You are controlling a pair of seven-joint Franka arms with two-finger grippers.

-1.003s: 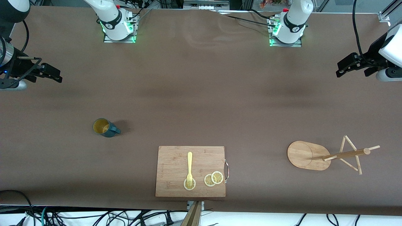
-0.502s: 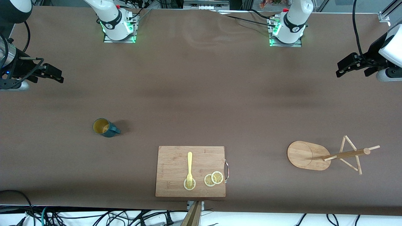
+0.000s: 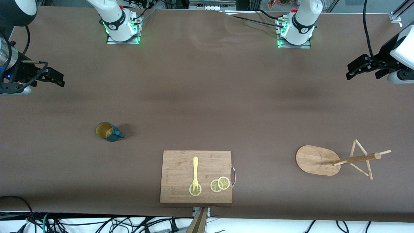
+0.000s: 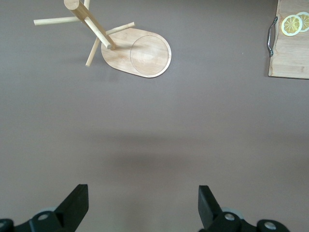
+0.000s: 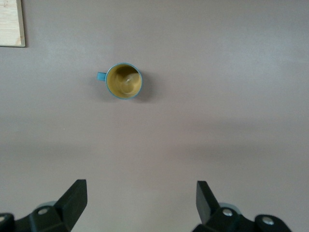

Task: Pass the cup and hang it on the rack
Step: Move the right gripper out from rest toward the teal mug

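Cup (image 3: 108,131) stood upright on the tabletop (image 3: 207,97) toward the right arm's end, well apart from the right tool (image 3: 55,77), which hung wide open and empty over bare tabletop. Rack (image 3: 336,159) stood toward the left arm's end, well apart from the left tool (image 3: 362,68), also wide open, empty, over bare tabletop. Cutting board (image 3: 181,168) lay between cup and rack.

Even overhead light, soft shadows, sharp
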